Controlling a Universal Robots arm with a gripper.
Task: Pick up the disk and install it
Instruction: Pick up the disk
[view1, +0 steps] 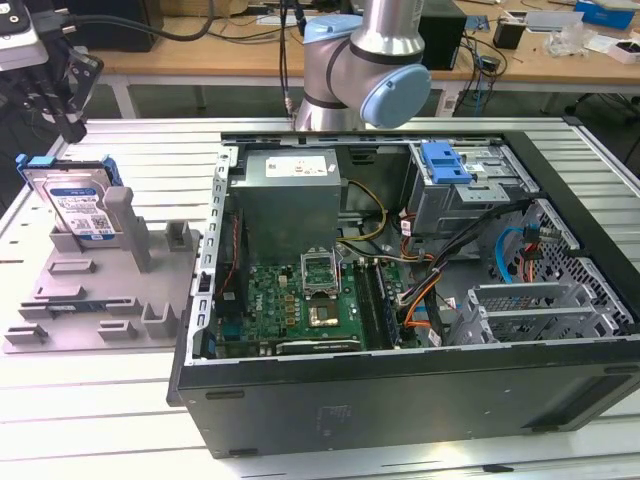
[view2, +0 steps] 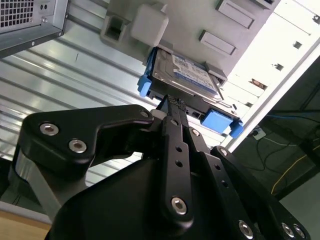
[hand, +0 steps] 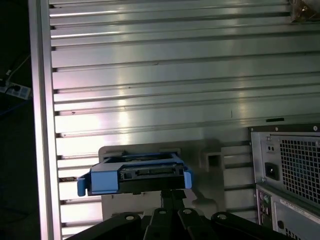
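Disk (view1: 72, 200) stands upright in grey fixture (view1: 100, 300), lower edge hidden.

The arm (view1: 368, 50), a silver tube with pale blue joint caps, stands at the far middle of the exterior view, with one fat capped joint bulging toward the exterior view's right. Its black hand (view1: 72, 118) hangs at the exterior view's far left, held high with the fingers pointing downward. In both wrist views the hand's black linkage bars, dotted with silver screw heads, run forward and converge, and the fingers (hand: 163, 200) are drawn together at a narrow tip with nothing clamped between them.
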